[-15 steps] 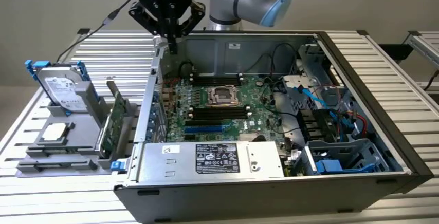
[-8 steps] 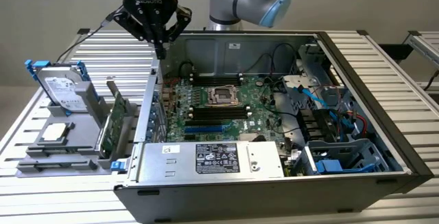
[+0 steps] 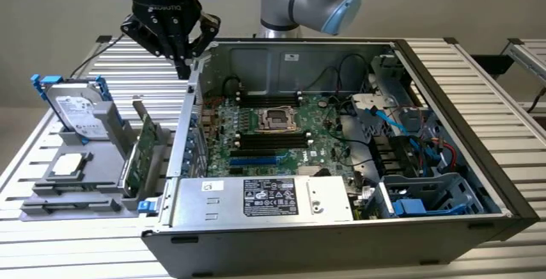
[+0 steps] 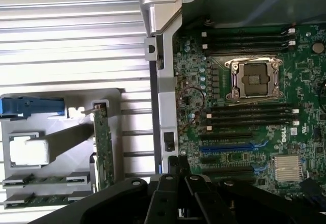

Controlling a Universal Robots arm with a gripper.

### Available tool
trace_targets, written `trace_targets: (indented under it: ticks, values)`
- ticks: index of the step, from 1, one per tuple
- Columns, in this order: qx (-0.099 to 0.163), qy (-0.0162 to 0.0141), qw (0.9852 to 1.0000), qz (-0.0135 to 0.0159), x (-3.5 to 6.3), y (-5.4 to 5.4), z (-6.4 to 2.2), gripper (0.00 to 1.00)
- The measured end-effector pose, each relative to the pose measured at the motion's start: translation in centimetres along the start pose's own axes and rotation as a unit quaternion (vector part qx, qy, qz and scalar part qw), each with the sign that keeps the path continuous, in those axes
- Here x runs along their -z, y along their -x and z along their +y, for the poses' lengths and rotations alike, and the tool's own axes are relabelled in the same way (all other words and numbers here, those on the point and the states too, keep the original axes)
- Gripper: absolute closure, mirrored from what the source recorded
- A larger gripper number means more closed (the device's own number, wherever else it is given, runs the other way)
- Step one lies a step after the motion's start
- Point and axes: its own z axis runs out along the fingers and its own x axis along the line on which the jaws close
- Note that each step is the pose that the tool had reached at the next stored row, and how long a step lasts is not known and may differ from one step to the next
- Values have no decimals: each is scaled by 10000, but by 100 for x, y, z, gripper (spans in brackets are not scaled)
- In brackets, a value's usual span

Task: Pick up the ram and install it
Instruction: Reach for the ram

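Observation:
Two ram sticks [image 4: 35, 181], thin and green, lie flat in slots at one end of the grey holder [image 4: 71, 132]. My black gripper [image 3: 183, 68] hangs above the wall of the open computer case [image 3: 194, 100], between the holder [image 3: 94, 164] and the motherboard. Its fingers [image 4: 174, 167] are shut together with nothing between them. Black memory slots [image 4: 249, 113] lie on both sides of the empty CPU socket [image 4: 254, 79], and all of them look empty. The gripper is well away from the ram.
On the holder stand a hard drive in a blue bracket [image 3: 75, 109], a CPU chip [image 3: 70, 164] and a tall upright green expansion card [image 3: 140, 154]. The case holds a power supply [image 3: 265, 197], cables and blue drive bays [image 3: 418, 196]. A slatted metal table [image 3: 128, 68] lies beneath.

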Motion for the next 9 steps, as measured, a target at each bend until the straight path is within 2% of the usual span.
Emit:
trace_targets:
  ticks: [2,4,9]
  values:
    - [-1,-11,10000,9,-8,-65,-14,89]
    - [-2,-31,10000,32,-18,-115,-25,89]
    - [-4,-104,9999,118,-37,-211,-45,89]
